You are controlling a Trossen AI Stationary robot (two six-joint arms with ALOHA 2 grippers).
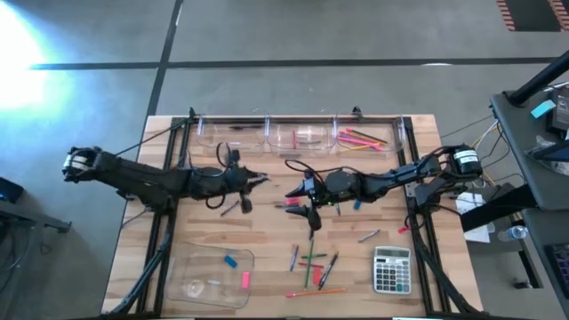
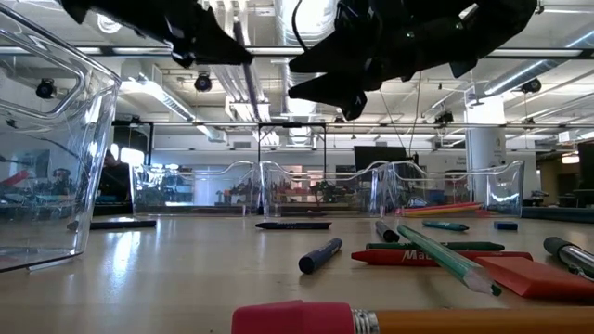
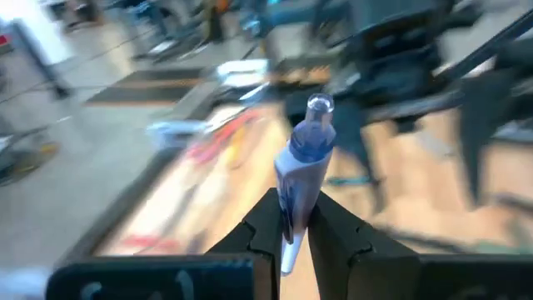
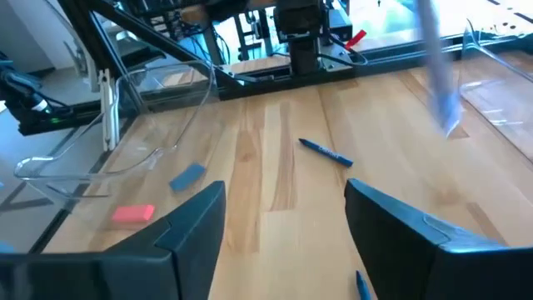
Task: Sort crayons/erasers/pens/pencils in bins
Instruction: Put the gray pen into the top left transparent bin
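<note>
My left gripper hangs above the table's middle, shut on a pale blue-and-white pen. The same pen is a blurred streak in the right wrist view. Just to its right, my right gripper stands open with nothing between its fingers, also above the table. Three clear bins line the far edge; the right one holds orange and pink pencils. A larger clear tray at the near left holds a blue eraser and a pink one. Loose pens, pencils and crayons lie on the near middle. My left gripper pinches the pen's barrel near its back end between its two fingers. The fingers come about level from the table's left, and the pen stands up across them. Its clear-capped tip sticks up above the fingers. The pen is lifted clear of the table.
A grey calculator lies at the near right. A dark pen lies below the left arm, and a blue pen lies on the wood ahead of the right gripper. A metal frame borders the table.
</note>
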